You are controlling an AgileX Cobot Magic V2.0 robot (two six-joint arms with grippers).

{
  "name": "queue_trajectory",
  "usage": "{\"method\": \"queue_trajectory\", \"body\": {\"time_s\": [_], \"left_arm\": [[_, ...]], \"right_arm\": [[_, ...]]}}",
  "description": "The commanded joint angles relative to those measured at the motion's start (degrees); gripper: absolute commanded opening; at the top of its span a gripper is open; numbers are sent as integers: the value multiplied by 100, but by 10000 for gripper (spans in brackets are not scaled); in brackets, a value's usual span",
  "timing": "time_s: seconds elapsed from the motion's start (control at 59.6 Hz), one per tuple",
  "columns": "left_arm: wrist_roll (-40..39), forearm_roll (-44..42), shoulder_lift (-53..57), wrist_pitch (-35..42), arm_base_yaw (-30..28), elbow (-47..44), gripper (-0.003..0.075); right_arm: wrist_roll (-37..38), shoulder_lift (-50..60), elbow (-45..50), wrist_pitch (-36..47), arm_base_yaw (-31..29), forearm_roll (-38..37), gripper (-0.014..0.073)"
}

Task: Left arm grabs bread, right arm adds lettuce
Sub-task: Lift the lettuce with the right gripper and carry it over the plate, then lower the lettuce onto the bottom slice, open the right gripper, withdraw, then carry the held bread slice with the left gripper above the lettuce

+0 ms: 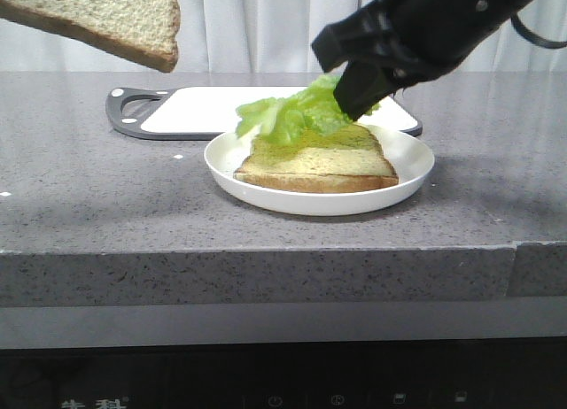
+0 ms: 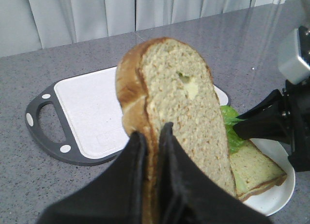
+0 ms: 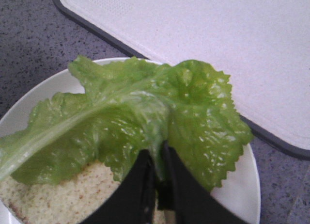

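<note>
The bread (image 1: 115,15), a thick speckled slice with a small dent, hangs in the air at the top left; the left arm itself is out of the front view. In the left wrist view my left gripper (image 2: 152,134) is shut on the bread (image 2: 179,103) by its crust edge. My right gripper (image 1: 354,104) is shut on the green lettuce (image 1: 288,117) and holds it just above a thinner bread slice (image 1: 319,165) on a white plate (image 1: 412,174). In the right wrist view the right gripper (image 3: 156,157) pinches the lettuce (image 3: 131,117) over that slice (image 3: 63,197).
A white cutting board (image 1: 204,108) with a dark grey handle frame lies behind the plate on the grey stone counter (image 1: 97,196). White curtains hang at the back. The counter's front edge drops off near the camera.
</note>
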State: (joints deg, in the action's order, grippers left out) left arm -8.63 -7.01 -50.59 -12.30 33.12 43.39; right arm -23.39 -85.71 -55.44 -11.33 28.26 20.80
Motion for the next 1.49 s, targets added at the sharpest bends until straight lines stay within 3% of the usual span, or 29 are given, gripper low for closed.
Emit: {"method": "queue_trajectory", "body": {"time_s": [0.0, 0.185, 0.269, 0.504, 0.655, 0.89, 1.091, 1.175, 1.276, 1.427, 1.478], "left_arm": [[-46, 41, 31, 552, 2, 159, -20], [-46, 41, 31, 552, 2, 159, -20], [-46, 41, 31, 552, 2, 159, -20], [-46, 41, 31, 552, 2, 159, -20], [-46, 41, 31, 552, 2, 159, -20], [-46, 41, 31, 552, 2, 159, -20], [-46, 144, 31, 552, 2, 159, -20], [-46, 181, 31, 552, 2, 159, -20], [-46, 370, 31, 552, 2, 169, -20], [-46, 760, 20, 560, 2, 191, -20], [-46, 896, -45, 512, 2, 230, -20]], "right_arm": [[-49, 118, -132, 373, -27, 46, -60], [-49, 113, -132, 387, -33, 46, -55], [-49, 113, -132, 389, -33, 46, 3], [-49, 125, -132, 377, -33, 46, 370], [-49, 211, -132, 391, -33, 46, 549], [-33, 499, -132, 292, -270, 53, 583], [-26, 1036, -132, -159, -761, 64, 575], [-32, 1352, -132, -366, -883, 59, 526], [-51, 1818, -132, -392, -890, 45, 347], [-51, 2596, 56, -379, -883, 45, -36], [-51, 2803, 191, -324, -883, 45, -69]]}}
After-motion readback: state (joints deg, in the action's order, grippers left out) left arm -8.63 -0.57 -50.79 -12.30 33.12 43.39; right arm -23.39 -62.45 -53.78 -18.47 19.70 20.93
